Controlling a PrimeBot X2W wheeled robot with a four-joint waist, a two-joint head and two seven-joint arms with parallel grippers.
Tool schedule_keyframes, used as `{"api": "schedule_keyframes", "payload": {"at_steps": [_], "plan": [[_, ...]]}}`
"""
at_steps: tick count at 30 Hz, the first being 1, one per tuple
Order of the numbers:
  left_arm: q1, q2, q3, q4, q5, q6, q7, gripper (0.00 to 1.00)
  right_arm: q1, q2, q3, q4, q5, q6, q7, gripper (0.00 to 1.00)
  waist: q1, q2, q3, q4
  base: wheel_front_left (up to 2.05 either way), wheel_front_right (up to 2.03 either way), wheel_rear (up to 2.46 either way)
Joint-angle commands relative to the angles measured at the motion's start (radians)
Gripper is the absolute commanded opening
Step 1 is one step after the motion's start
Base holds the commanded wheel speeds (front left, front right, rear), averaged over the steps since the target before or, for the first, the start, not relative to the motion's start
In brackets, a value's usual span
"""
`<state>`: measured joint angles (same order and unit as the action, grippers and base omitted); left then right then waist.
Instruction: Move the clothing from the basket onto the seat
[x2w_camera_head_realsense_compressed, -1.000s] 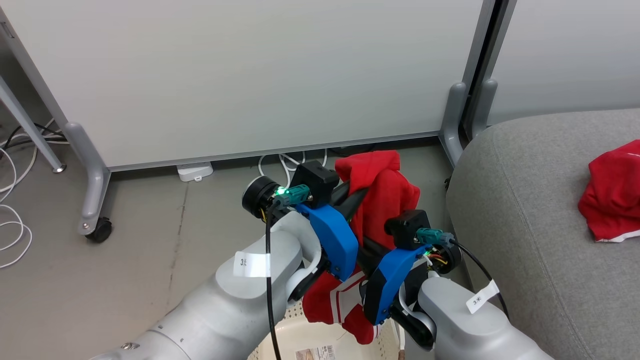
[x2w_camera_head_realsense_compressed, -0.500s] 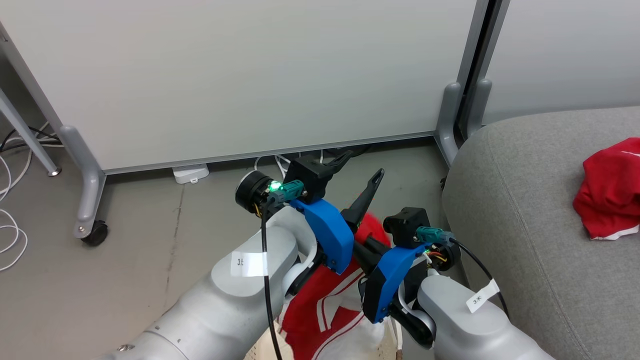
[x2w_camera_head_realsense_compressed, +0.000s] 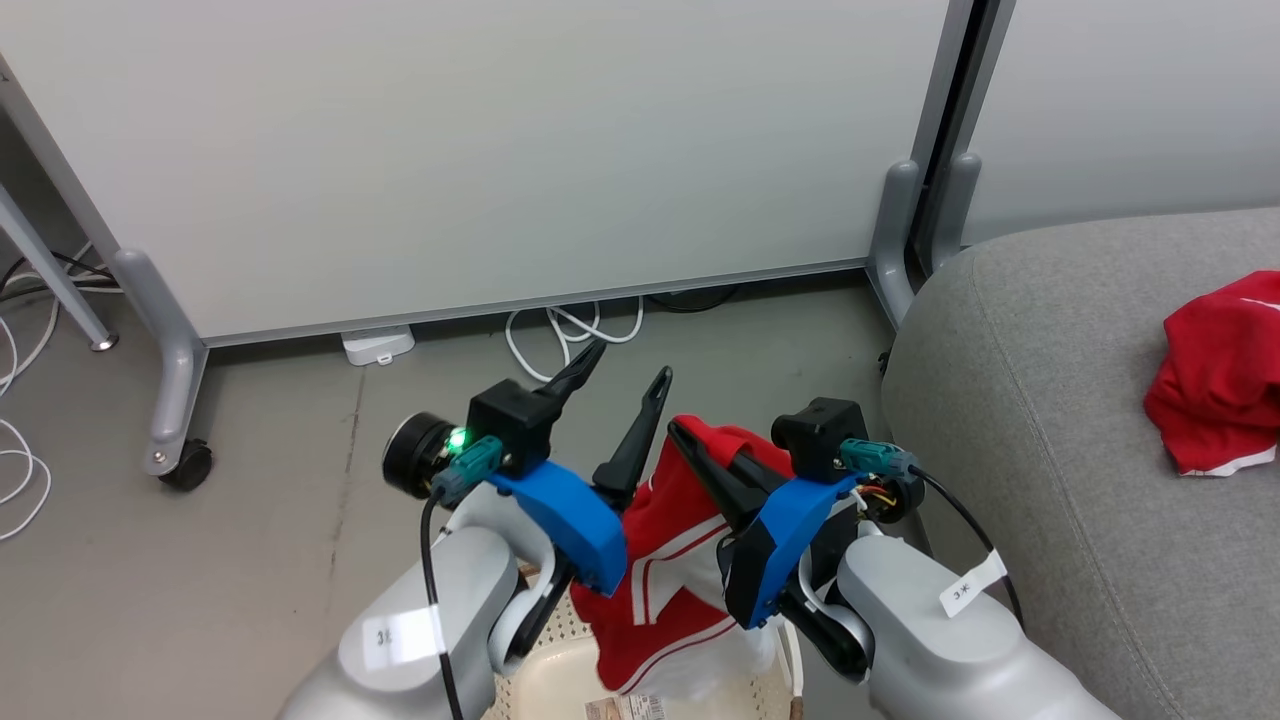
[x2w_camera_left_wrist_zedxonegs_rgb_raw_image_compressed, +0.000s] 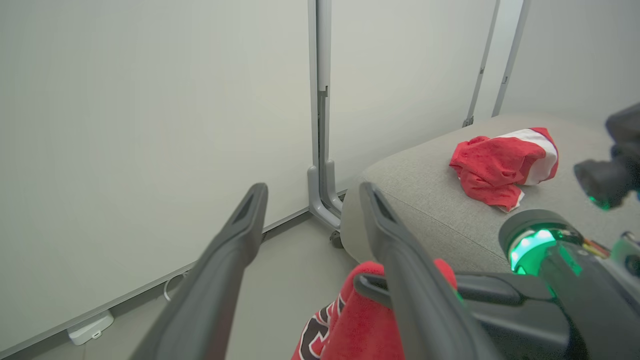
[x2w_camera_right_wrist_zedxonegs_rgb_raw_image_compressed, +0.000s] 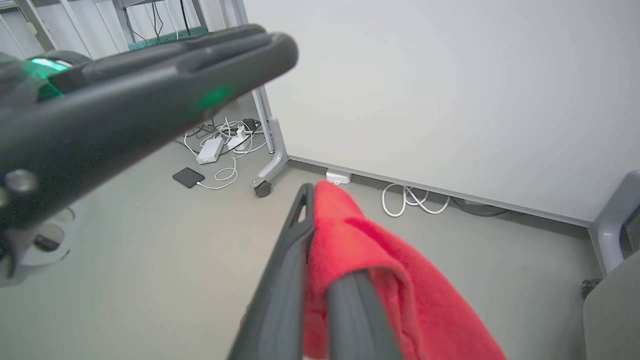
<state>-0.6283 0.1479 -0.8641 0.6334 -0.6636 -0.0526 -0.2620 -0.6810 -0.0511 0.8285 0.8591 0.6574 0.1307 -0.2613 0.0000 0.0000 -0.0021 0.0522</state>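
One garment (x2w_camera_head_realsense_compressed: 1215, 375) is lying on the seat (x2w_camera_head_realsense_compressed: 1050, 420); the right gripper (x2w_camera_head_realsense_compressed: 690, 445) is pinching the other garment (x2w_camera_head_realsense_compressed: 670, 565), left gripper (x2w_camera_head_realsense_compressed: 628, 362) with jaws spread.

We see one red garment (x2w_camera_head_realsense_compressed: 650, 610) with white stripes pinched in our right pincer (x2w_camera_head_realsense_compressed: 680, 432), hanging below it into the cream perforated basket (x2w_camera_head_realsense_compressed: 545, 685). A second garment (x2w_camera_head_realsense_compressed: 1215, 370) lies crumpled on the grey seat (x2w_camera_head_realsense_compressed: 1040, 420), well right of that pincer.
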Motion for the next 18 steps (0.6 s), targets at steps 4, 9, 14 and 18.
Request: {"api": "schedule_keyframes", "payload": {"at_steps": [4, 9, 14, 18], "plan": [[0.122, 0.027, 0.092, -0.08, 0.076, 0.004, -0.004, 1.0, 0.02, 0.001, -0.025, -0.02, -0.023, 0.0, -0.005, 0.0, 0.0, 0.0, -0.002, 0.0, 0.0, 0.0, 0.0], [0.262, 0.047, 0.206, -0.161, 0.156, -0.01, -0.004, 1.0, 0.032, -0.003, -0.047, -0.034, -0.04, 0.0, -0.005, 0.0, 0.0, 0.0, -0.006, -0.005, 0.0, 0.0, 0.0], [0.399, 0.05, 0.335, -0.222, 0.215, -0.027, -0.004, 1.0, 0.043, -0.007, -0.064, -0.045, -0.05, 0.0, -0.005, 0.0, 0.0, 0.0, -0.009, -0.012, 0.0, 0.0, 0.0], [0.468, 0.037, 0.407, -0.247, 0.261, -0.044, -0.004, 1.0, 0.054, -0.014, -0.074, -0.05, -0.057, 0.0, -0.005, 0.0, 0.0, 0.0, -0.01, -0.014, 0.0, 0.0, 0.0]]}}
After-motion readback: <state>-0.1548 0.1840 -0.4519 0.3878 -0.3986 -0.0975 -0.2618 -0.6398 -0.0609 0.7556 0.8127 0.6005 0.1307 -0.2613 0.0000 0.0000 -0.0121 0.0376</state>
